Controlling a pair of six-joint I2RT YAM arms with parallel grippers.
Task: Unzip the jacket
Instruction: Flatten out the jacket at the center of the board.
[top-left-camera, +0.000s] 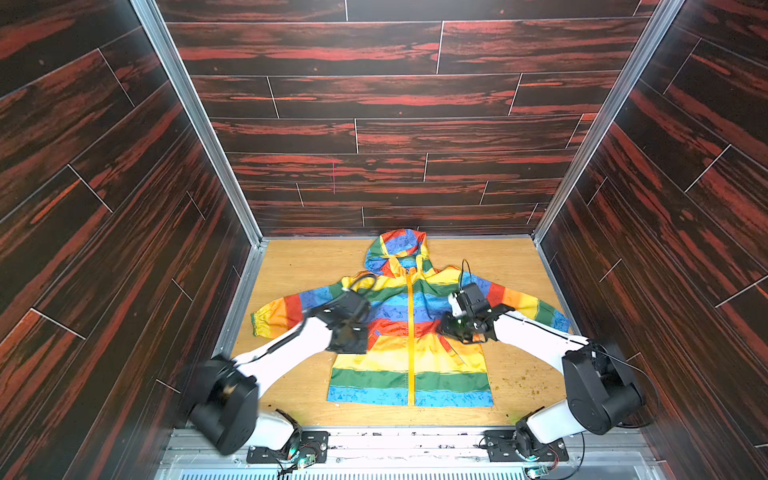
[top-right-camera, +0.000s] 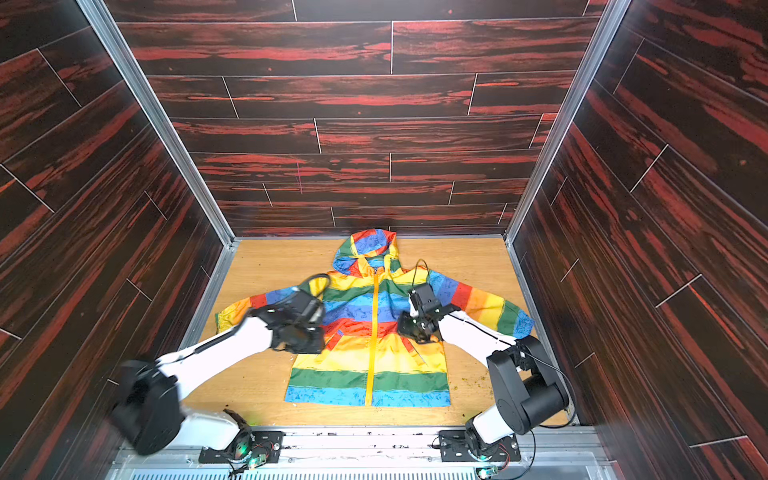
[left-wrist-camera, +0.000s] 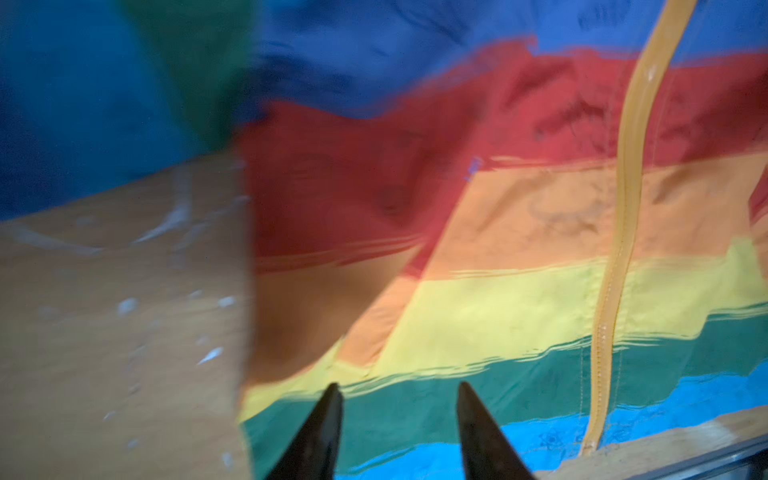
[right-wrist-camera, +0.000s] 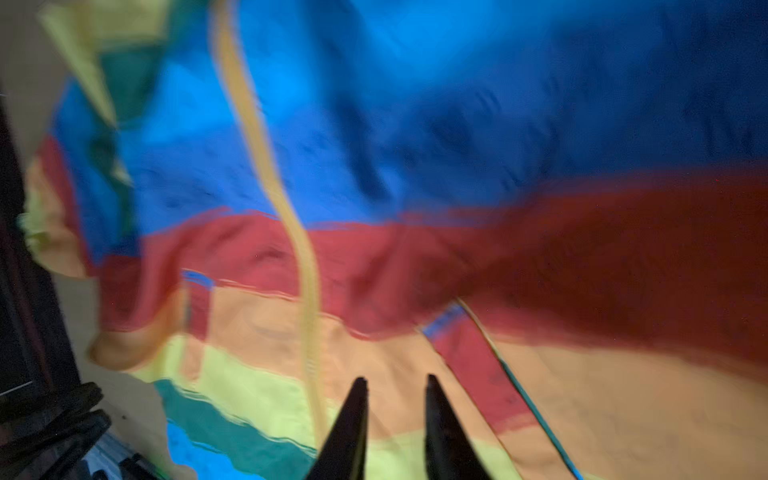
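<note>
The rainbow-striped jacket (top-left-camera: 390, 361) (top-right-camera: 353, 365) lies flat on the wooden table, front side up, with its hood toward the back wall and both sleeves spread out. Its yellow zipper (top-left-camera: 410, 332) (left-wrist-camera: 623, 249) (right-wrist-camera: 305, 291) runs closed from collar to hem. My left gripper (top-left-camera: 353, 345) (left-wrist-camera: 399, 388) hovers over the jacket's left chest and pocket area. It is open and holds nothing. My right gripper (top-left-camera: 457, 334) (right-wrist-camera: 395, 380) hovers over the right pocket area, a little to the side of the zipper. Its jaws stand slightly apart with nothing between them. Both wrist views are blurred.
The wooden table (top-left-camera: 299, 266) is boxed in by dark red-streaked walls on three sides. A metal rail (top-left-camera: 407, 440) with both arm bases runs along the front. Small crumbs (top-left-camera: 519, 382) lie on the table by the jacket's right hem.
</note>
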